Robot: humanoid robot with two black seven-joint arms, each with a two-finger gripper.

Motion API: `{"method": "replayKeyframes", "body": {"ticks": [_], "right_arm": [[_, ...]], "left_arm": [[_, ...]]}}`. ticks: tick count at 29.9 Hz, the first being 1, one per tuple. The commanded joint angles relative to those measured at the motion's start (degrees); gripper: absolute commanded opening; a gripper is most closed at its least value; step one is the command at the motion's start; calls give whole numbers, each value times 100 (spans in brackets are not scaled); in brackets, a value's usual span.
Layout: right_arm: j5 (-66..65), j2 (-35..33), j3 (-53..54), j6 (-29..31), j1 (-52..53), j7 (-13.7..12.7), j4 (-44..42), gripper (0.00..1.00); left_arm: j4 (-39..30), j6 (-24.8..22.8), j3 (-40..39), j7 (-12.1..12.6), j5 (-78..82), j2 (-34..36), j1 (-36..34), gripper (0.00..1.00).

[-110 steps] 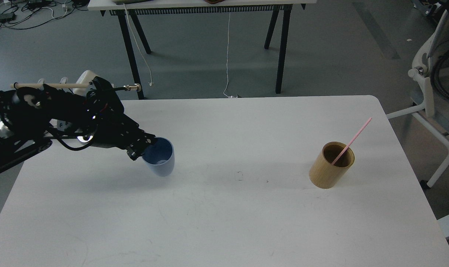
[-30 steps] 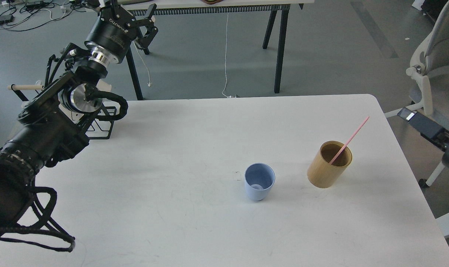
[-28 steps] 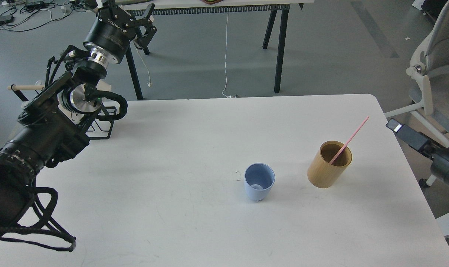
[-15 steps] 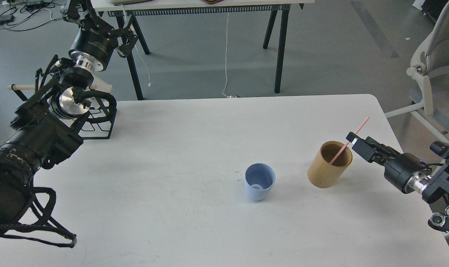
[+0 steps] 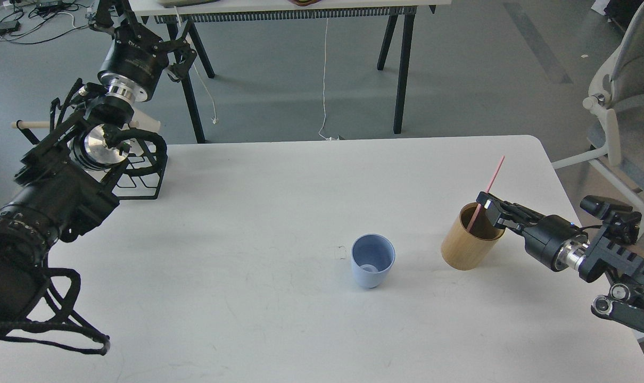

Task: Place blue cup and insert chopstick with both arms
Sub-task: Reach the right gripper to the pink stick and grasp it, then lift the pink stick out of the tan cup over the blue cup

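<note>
The blue cup [image 5: 372, 261] stands upright and empty on the white table [image 5: 279, 181], right of centre. A bamboo holder [image 5: 468, 251] stands just to its right. A pink chopstick [image 5: 495, 171] rises steeply out of the holder, its lower end inside it. My right gripper [image 5: 484, 205] reaches in from the right over the holder's rim and is closed on the chopstick. My left gripper [image 5: 141, 32] is raised high at the far left, beyond the table's back edge, open and empty.
A black wire rack [image 5: 143, 181] sits on the table's back left corner, partly behind my left arm. A wooden dowel [image 5: 32, 125] sticks out behind it. A dark-legged table [image 5: 402, 64] stands behind, and a chair [image 5: 620, 106] is at the right.
The blue cup was set down right of centre and my left arm pulled back high to the left. My right arm came in and took the pink chopstick, which now stands steeper.
</note>
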Motion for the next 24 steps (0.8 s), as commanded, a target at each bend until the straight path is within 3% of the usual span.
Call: {"method": "replayKeyframes", "body": {"ticks": [1,8,13,19,24], "right_arm": [[-16,-45,-3,1,15,-20,45,1],[-139,-474,-3,1,216,-20,483,1],[-270,-1414,6,9,392,-169,1519,1],[-779,-2294,14,36,1015,-170,1925,1],[-1053,-2295,58,71,1823,-170,1987,1]], "left_arm": [[-1,0,-4,1,-4,1,-21,100],[-1,0,-13,1,5,28,-39,100],[-1,0,-4,1,5,107,-30,100],[-1,0,13,9,5,124,-30,100],[-1,0,-4,1,5,133,-30,100]]}}
